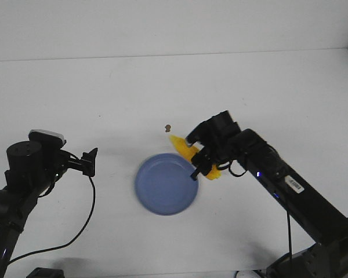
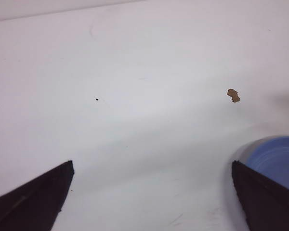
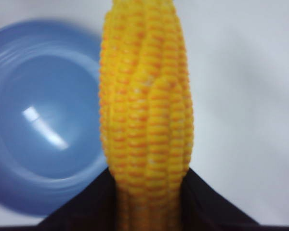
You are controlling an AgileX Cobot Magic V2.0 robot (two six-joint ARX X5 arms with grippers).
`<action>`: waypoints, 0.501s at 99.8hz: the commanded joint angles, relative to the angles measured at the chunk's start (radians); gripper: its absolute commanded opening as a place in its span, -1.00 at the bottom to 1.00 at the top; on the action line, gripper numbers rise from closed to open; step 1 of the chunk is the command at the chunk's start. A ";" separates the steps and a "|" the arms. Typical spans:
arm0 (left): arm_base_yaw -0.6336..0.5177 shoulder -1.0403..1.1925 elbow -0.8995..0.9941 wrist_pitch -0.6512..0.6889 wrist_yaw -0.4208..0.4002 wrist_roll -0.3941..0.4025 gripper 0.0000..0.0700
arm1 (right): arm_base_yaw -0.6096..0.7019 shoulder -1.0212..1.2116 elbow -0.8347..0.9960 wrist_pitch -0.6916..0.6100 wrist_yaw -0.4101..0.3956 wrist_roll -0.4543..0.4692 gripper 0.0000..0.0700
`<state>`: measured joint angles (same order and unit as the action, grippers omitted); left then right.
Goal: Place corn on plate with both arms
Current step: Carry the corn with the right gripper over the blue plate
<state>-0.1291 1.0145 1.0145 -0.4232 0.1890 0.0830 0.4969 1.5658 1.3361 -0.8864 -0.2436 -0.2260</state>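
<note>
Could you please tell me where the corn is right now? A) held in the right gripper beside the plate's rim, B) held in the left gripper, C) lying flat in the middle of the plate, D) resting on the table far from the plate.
A: the right gripper is shut on the corn, which sits at the plate's far right edge, while the left gripper is open and holds nothing.

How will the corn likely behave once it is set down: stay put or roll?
The corn is round and tapered, so it would probably roll in a curve if released on the flat table. Its ridged kernels likely help the right gripper hold it. The plate has a raised rim that should stop rolling.
</note>
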 commanded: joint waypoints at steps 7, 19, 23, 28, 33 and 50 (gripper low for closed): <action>-0.002 0.011 0.013 0.006 0.002 -0.010 1.00 | 0.144 0.032 0.013 0.040 0.097 0.066 -0.76; -0.002 0.011 0.013 0.006 0.002 -0.016 1.00 | 0.203 0.059 0.013 0.060 0.142 0.098 -0.76; -0.002 0.011 0.013 0.006 0.002 -0.016 1.00 | 0.212 0.074 0.013 0.059 0.138 0.100 -0.75; -0.002 0.011 0.013 0.006 0.002 -0.017 1.00 | 0.217 0.088 0.013 0.048 0.140 0.099 -0.72; -0.002 0.011 0.013 0.005 0.002 -0.016 1.00 | 0.217 0.101 0.013 0.040 0.139 0.100 -0.63; -0.002 0.011 0.013 0.006 0.002 -0.016 1.00 | 0.217 0.127 0.013 0.041 0.138 0.123 -0.12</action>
<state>-0.1291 1.0145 1.0145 -0.4240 0.1890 0.0753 0.7040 1.6749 1.3338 -0.8551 -0.1043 -0.1242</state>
